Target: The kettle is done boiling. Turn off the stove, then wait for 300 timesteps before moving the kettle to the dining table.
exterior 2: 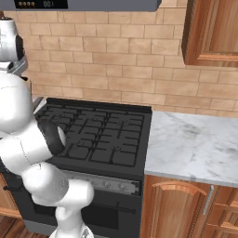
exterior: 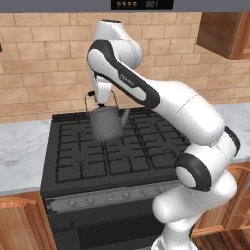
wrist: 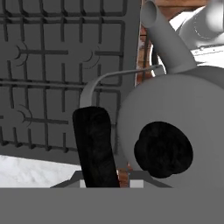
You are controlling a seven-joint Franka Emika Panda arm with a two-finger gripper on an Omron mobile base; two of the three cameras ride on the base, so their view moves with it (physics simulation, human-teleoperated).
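- Close to the hand camera, the kettle point(wrist: 175, 122) is hanging right under the hand, with its dark lid knob point(wrist: 163, 149) and its spout point(wrist: 164, 41) showing.
- Holding the kettle's thick black handle point(wrist: 94, 85), the gripper point(exterior: 101, 103) is partly open around it.
- From the left base view, the kettle point(exterior: 106, 123) is hanging in the air, lifted off the stove point(exterior: 97, 151), over the back part of the black grates.
- Its spout is pointing to the right in that view.
- Black grates point(exterior 2: 100, 132) are covering the whole top of the stove, and small knobs point(exterior: 105, 196) are sitting in a row on the grey front strip.
- White and grey marble counters point(exterior 2: 195, 144) are lying on both sides of the stove.
- Brown wooden cupboards point(exterior 2: 179, 209) are standing under the counters, and one more point(exterior 2: 211, 30) is hanging high on the wall.
- Tan bricks point(exterior 2: 116, 60) are covering the wall behind the stove.
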